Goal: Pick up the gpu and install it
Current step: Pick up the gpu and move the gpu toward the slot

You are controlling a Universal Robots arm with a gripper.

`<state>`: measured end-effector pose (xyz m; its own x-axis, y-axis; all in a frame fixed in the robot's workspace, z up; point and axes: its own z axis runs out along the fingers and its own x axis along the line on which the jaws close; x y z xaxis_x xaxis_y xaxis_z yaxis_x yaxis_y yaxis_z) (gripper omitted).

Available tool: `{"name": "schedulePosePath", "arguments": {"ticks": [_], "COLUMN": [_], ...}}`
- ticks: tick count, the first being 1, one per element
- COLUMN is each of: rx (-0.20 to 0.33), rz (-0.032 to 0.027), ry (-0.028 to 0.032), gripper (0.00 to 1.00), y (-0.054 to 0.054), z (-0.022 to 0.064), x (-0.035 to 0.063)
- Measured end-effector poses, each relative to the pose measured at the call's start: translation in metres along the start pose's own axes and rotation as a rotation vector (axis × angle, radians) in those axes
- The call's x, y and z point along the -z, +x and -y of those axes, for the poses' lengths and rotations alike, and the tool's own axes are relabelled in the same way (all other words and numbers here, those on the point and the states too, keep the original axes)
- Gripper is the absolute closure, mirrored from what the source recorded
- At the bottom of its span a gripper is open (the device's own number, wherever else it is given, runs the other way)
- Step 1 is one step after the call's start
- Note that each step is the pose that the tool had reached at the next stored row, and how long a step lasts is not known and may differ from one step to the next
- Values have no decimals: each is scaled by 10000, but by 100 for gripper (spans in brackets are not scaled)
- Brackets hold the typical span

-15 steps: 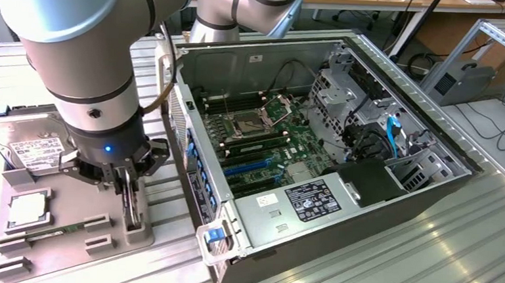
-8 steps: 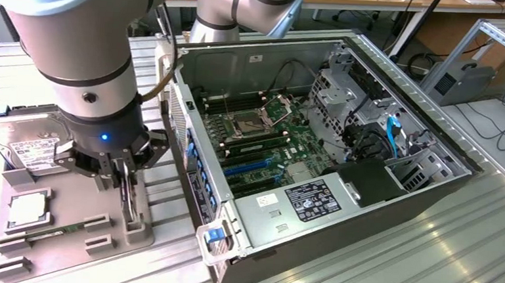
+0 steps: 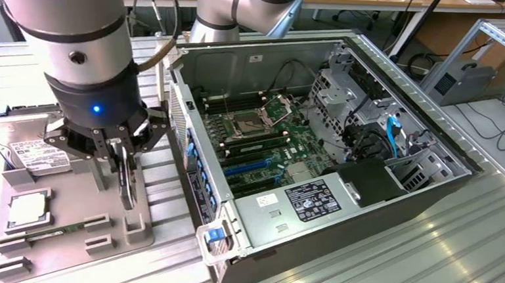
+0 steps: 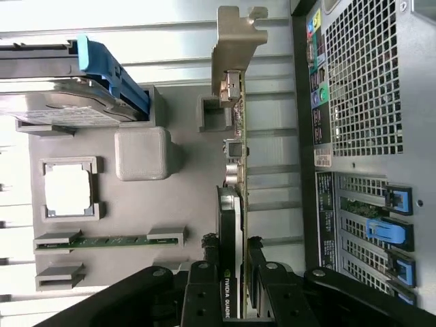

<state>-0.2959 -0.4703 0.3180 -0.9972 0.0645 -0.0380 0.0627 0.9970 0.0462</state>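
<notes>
Jaws (image 3: 122, 150) closed narrow on the gpu (image 3: 128, 180), which stands on edge directly beneath them over the grey parts tray (image 3: 136, 240) at the exterior view's left. Its long axis runs approx. parallel to the wall of the open PC case (image 3: 257, 207); cannot tell if the card is clear of its tray slot. Count: 1 gpu, 1 hard drive (image 3: 33, 151), 1 CPU (image 3: 27, 210), 1 memory stick (image 3: 58, 229), 1 case on the desk (image 3: 421, 257), just right of the tray
</notes>
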Motion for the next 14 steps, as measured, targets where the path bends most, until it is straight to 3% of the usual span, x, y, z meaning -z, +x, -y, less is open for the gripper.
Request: {"name": "schedulePosePath", "arguments": {"ticks": [4,6,12,13,14], "rx": [8,13,17,18,18], "rz": [0,0,-1,0,-1], "ry": [0,0,0,-1,-1], "gripper": [73,73,73,73,73], "y": [-7,-13,-24,-29,-31], "z": [-9,-17,-30,-37,-40], "x": [184,348,621,756,819]}}
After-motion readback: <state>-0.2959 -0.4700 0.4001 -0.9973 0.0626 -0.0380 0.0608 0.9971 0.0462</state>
